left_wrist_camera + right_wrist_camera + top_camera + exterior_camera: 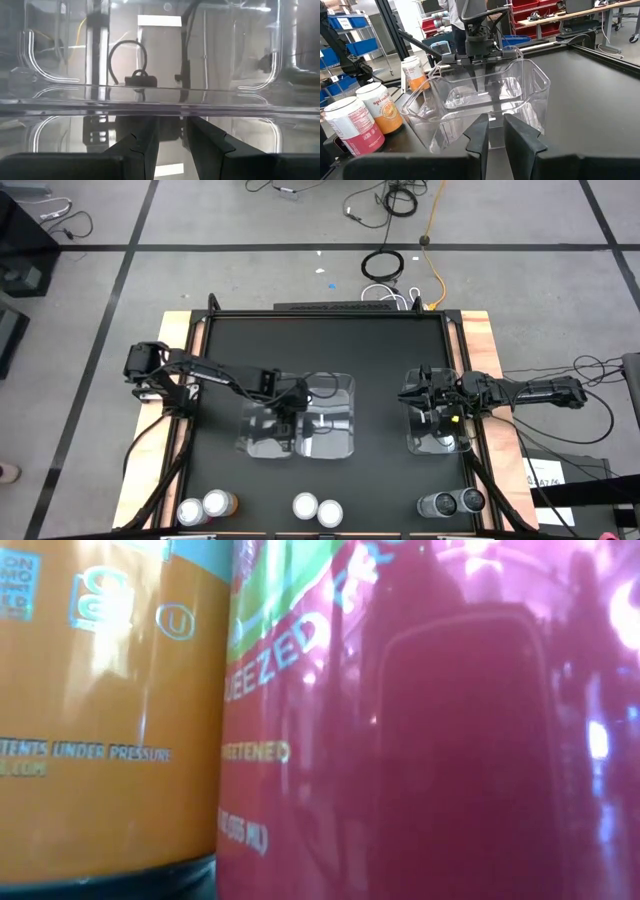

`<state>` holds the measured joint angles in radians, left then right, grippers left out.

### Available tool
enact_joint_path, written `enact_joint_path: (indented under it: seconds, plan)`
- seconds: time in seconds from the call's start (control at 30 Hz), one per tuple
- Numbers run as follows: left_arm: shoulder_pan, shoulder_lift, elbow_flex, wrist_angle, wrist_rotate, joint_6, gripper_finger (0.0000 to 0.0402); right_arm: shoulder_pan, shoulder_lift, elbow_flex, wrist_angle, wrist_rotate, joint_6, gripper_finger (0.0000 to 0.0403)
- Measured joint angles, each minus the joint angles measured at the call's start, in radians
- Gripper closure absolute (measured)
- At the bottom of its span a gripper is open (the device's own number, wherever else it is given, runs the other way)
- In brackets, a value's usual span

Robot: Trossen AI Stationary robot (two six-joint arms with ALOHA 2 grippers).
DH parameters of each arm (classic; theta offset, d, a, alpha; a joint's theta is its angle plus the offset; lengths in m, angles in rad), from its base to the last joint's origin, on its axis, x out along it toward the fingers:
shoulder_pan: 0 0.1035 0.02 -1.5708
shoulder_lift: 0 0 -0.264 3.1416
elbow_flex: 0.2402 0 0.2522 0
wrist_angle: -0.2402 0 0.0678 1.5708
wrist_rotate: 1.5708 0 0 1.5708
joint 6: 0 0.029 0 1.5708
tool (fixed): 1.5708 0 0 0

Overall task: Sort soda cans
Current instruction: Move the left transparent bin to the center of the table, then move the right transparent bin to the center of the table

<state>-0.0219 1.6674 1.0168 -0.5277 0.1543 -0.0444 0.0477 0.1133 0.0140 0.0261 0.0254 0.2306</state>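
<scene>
Cans (317, 507) fill low view; overhead seemingly shows six

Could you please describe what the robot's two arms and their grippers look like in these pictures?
Both arms are dark, nearly black, built of slim jointed segments. The left arm starts from a blocky base; the right arm carries a small yellow mark near its wrist. Black cables run along the table's sides. The left gripper and right gripper have flat, matte black, tapering fingers.

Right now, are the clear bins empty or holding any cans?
Empty. From above, the bins hold no cans; all six soda cans stand along the table's near edge.
</scene>
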Motion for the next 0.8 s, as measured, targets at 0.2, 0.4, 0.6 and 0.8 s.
enact_joint_path:
  seconds: [0.2, 0.4, 0.6, 0.8]
  plan:
    - [0.000, 0.026, 0.044, 0.006, 0.000, 0.000, 0.0292, 0.000, 0.000, 0.000, 0.000, 0.000, 0.000, 0.0353]
    - [0.000, 0.029, 0.050, 0.025, 0.000, -0.020, 0.0292, 0.000, 0.000, 0.000, 0.000, 0.000, 0.000, 0.0353]
    - [0.007, 0.024, 0.051, 0.008, -0.001, -0.028, 0.0292, 0.000, 0.000, 0.000, 0.000, 0.000, 0.000, 0.0353]
    - [0.023, -0.009, 0.092, -0.165, -0.003, -0.019, 0.0292, 0.000, 0.000, 0.000, 0.000, 0.000, 0.000, 0.0353]
